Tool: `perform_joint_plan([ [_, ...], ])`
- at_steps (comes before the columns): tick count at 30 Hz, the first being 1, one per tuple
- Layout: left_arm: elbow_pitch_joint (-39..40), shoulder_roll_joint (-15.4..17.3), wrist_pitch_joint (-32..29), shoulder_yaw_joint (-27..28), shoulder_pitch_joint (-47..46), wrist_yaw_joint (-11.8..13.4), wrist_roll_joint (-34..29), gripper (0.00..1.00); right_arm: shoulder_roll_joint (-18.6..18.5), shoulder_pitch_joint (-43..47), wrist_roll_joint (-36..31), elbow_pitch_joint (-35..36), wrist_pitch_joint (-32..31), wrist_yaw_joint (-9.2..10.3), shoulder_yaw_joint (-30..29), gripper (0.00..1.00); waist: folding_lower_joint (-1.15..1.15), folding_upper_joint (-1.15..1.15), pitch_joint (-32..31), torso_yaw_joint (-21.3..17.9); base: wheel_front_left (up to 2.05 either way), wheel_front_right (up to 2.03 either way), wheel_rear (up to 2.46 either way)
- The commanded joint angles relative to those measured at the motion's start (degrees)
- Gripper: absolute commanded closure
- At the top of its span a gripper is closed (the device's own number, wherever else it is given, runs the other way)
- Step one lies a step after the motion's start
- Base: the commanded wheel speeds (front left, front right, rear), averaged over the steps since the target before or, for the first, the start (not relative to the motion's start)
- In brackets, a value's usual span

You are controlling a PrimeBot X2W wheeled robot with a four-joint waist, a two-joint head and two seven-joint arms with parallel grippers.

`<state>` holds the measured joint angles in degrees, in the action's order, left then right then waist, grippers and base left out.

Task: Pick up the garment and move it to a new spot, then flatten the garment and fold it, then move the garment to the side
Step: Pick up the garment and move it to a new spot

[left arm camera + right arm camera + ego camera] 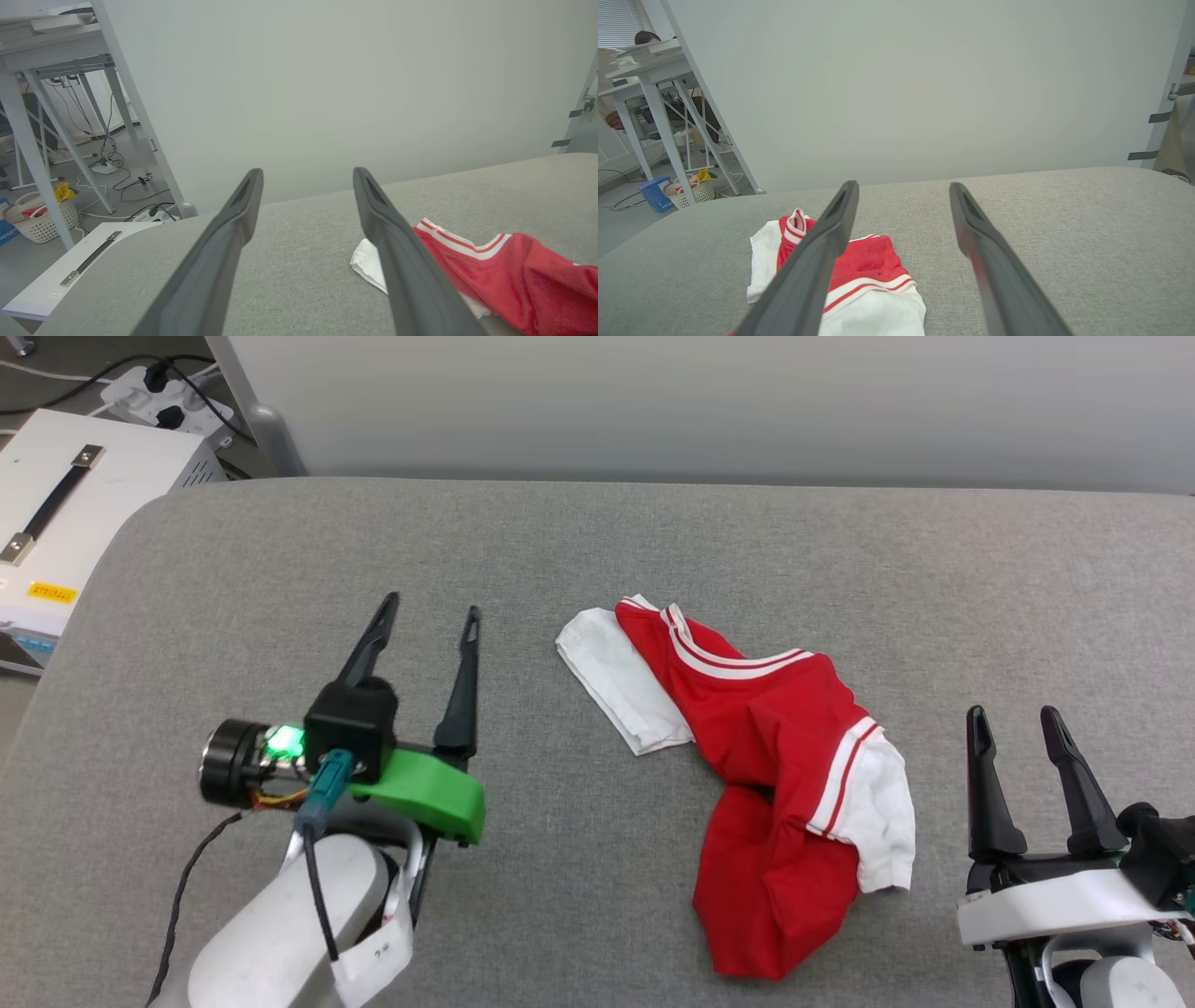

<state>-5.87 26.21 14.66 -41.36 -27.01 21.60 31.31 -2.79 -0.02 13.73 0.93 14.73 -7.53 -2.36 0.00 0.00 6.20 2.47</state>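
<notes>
The garment (775,775), a red T-shirt with white sleeves and red-and-white striped trim, lies crumpled in a heap on the grey padded table (597,541), right of centre. My left gripper (431,605) is open to its left, clear of the cloth, fingers pointing away from me. My right gripper (1015,714) stands open at the lower right, just right of the white sleeve and apart from it. In the left wrist view the garment (514,275) lies beyond the right finger. In the right wrist view the garment (873,280) sits behind the left finger.
A white equipment box (65,513) with a black handle stands off the table's left edge, with a power strip and cables (159,392) on the floor behind. A pale wall (709,401) runs along the table's far side. White desk legs (42,140) and a basket (39,219) stand further left.
</notes>
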Motion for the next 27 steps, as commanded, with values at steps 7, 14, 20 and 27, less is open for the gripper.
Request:
perform_joint_plan([
  [7,3.46,-2.72,0.33,13.05,13.44,1.05,-7.42,0.00,-0.09,1.88,-0.73,-1.50,0.27,0.04,-0.47,0.00,0.00,0.00,-1.77,0.38,0.00,0.00,0.00],
  [14,4.83,-7.96,0.33,20.67,22.12,-5.77,-12.59,0.00,-0.09,3.28,-1.26,-2.31,0.27,0.04,-0.17,0.00,0.00,0.00,-3.52,0.68,0.00,0.00,0.00],
  [20,4.37,-12.14,0.33,25.79,26.94,-11.27,-16.44,0.00,-0.09,4.59,-1.93,-2.96,0.27,0.04,0.03,0.00,0.00,0.00,-4.59,0.99,0.00,0.00,0.00],
  [27,3.33,-16.19,0.33,30.05,29.89,-15.74,-20.09,0.00,-0.09,5.86,-2.27,-3.69,0.27,0.04,0.03,0.00,0.00,0.00,-5.40,1.28,0.00,0.00,0.00],
])
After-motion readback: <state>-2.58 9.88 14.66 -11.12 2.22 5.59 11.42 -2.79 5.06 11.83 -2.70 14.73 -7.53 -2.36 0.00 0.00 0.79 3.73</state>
